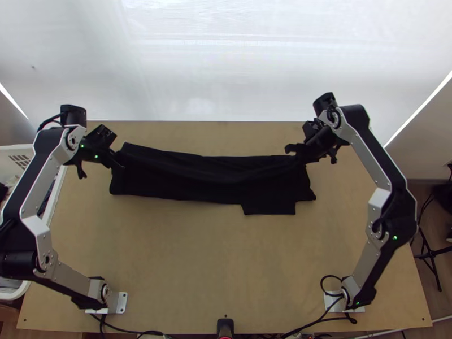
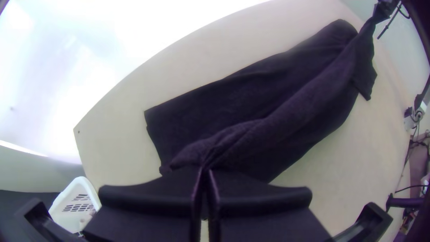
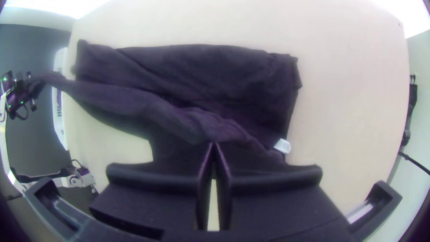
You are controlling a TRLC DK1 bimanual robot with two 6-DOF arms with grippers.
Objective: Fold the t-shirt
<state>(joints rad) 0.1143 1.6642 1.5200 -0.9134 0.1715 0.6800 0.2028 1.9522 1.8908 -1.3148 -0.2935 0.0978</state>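
The black t-shirt [image 1: 209, 178] lies as a long folded strip across the far half of the table, a small part jutting toward the near edge. At its left end is my left gripper [image 1: 120, 161], and at its right end my right gripper [image 1: 296, 153]. In the left wrist view the left gripper [image 2: 206, 172] is shut on a raised edge of the t-shirt [image 2: 277, 103]. The right gripper [image 3: 215, 148] pinches the cloth of the t-shirt [image 3: 197, 76] near a white label [image 3: 282, 146]. Between the grippers the held edge droops above the lower layers.
A white laundry basket [image 1: 55, 195] holding cloth stands at the table's left side, partly behind the left arm. The near half of the wooden table [image 1: 220, 260] is bare between the arm bases. A pale curtain [image 1: 226, 62] hangs beyond the far edge.
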